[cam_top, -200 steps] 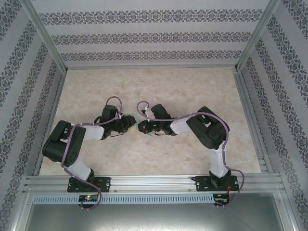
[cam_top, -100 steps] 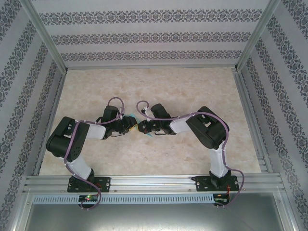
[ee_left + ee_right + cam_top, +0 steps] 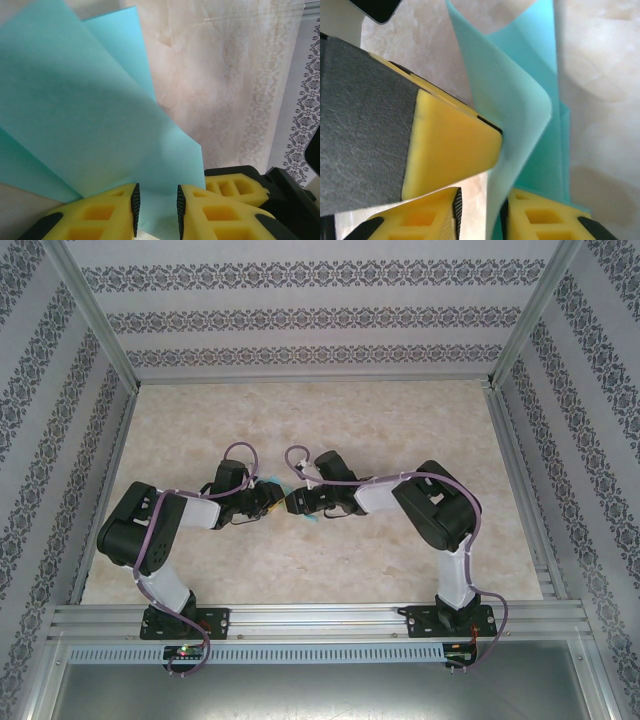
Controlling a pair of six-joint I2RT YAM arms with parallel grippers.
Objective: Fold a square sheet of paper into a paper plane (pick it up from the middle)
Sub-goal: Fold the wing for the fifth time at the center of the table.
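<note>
The sheet [image 3: 100, 115], thin matte turquoise paper, is lying folded into overlapping flat layers with straight edges and sharp corners, fanning out over the middle of the table [image 3: 400, 420]. In the right wrist view one flap is standing on edge and bending in a soft curve. The left gripper [image 3: 156, 202] is sitting at the sheet's edge, its blocky yellow fingers with black ribbed pads standing a little apart and paper filling the gap between them; whether they are clamping it I cannot tell. The right gripper [image 3: 480, 212] is keeping its jaws parted around the upright flap, which is running close to one pad while bare table is showing beside the other. A left finger [image 3: 450, 145], yellow with a rough grey patch, is touching that flap with its tip. From above, both black-and-white arms are meeting over the sheet and covering most of it. The table is glossy, beige and marbled, with an aluminium frame [image 3: 320, 618] and patterned walls [image 3: 300, 315] enclosing it.
</note>
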